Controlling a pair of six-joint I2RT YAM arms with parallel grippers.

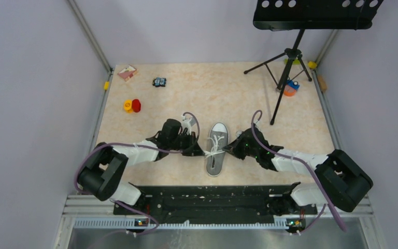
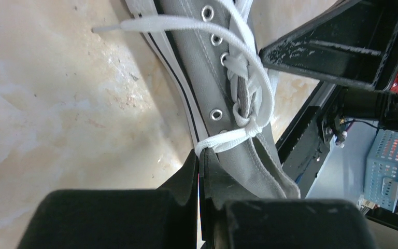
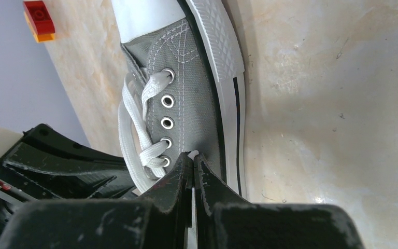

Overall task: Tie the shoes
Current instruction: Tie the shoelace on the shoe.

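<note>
- Grey sneaker (image 1: 217, 148) flat on its sole mid-tabletop (image 1: 212, 93), white toe cap pointing away from the arm bases, heel toward them.
- Left pincer (image 2: 200, 158) hard up against the sneaker's left flank, fingers clamped together on a strand of the white laces (image 2: 225, 138).
- That strand pulled straight, from the crossing over the tongue down into the closed fingertips.
- Another lace end sticking out loose past the edge of the shoe, on the left pincer's side.
- Right pincer (image 3: 193, 158) closed as well, tips pressed to the right flank, just by the last eyelet on the heel side.
- A sliver of white right at those tips; too small to call as lace or not.
- From above: both arms bent inward, one on each side of the shoe, laces drawn out sideways toward each.
- At the back left, red and yellow blocks (image 1: 132, 106) side by side; at the back right, a black tripod stand (image 1: 292, 54). Both well apart from the sneaker.
</note>
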